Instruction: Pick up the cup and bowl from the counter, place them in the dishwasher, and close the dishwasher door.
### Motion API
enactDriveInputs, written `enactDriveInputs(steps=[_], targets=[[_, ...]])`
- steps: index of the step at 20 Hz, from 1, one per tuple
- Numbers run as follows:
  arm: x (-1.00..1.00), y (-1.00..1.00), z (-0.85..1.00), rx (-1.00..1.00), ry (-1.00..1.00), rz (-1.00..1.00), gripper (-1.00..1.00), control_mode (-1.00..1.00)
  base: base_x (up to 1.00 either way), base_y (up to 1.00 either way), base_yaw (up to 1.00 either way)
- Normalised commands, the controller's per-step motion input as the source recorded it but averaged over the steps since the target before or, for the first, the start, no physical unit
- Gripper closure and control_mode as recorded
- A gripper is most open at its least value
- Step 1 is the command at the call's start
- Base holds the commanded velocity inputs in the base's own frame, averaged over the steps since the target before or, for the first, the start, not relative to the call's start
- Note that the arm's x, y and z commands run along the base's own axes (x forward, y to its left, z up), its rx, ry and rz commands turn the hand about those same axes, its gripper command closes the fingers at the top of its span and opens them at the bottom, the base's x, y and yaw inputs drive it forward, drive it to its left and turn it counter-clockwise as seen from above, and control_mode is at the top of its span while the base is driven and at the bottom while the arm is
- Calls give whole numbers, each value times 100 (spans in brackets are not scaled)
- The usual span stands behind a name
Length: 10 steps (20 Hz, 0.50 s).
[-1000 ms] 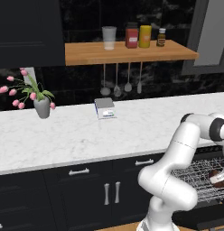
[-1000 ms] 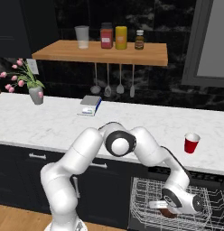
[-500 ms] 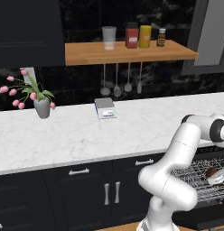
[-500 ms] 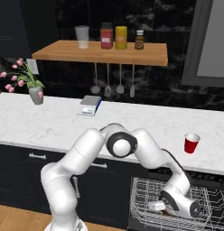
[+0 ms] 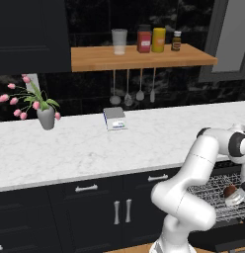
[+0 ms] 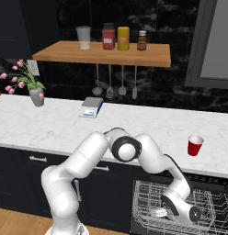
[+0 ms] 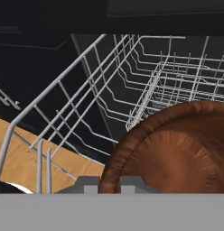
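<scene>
The dark reddish-brown bowl (image 7: pixel 177 153) is tilted on edge over the silver wire rack (image 7: pixel 132 85) of the open dishwasher (image 6: pixel 180 202). My gripper (image 7: pixel 109 184) is shut on its rim. From the left base view the bowl (image 5: pixel 229 190) hangs at my gripper (image 5: pixel 237 196) just above the rack (image 5: pixel 208 195). The dark dishwasher door (image 5: pixel 225 243) lies open below. The red cup (image 6: pixel 195 146) stands upright on the white marble counter (image 6: pixel 56 124), above and to the right of the dishwasher, well apart from my hand.
A grey vase of pink flowers (image 5: pixel 45 117) and a small flat box (image 5: pixel 115 118) stand on the counter to the left. A wooden shelf (image 5: pixel 144 57) above carries a tumbler and jars, with utensils hung beneath. Handled navy cabinets (image 5: pixel 119 210) flank the dishwasher.
My hand has slid a little to the left over the rack, taking the bowl with it. The cup has not moved.
</scene>
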Motion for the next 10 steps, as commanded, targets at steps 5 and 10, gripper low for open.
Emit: enactDriveInputs(steps=[5,10], targets=[[-22,0,-30,-8,13,0,100,-100,0,0,0],[-1,1,1,0,-1,0,-100,-100,0,0,0]])
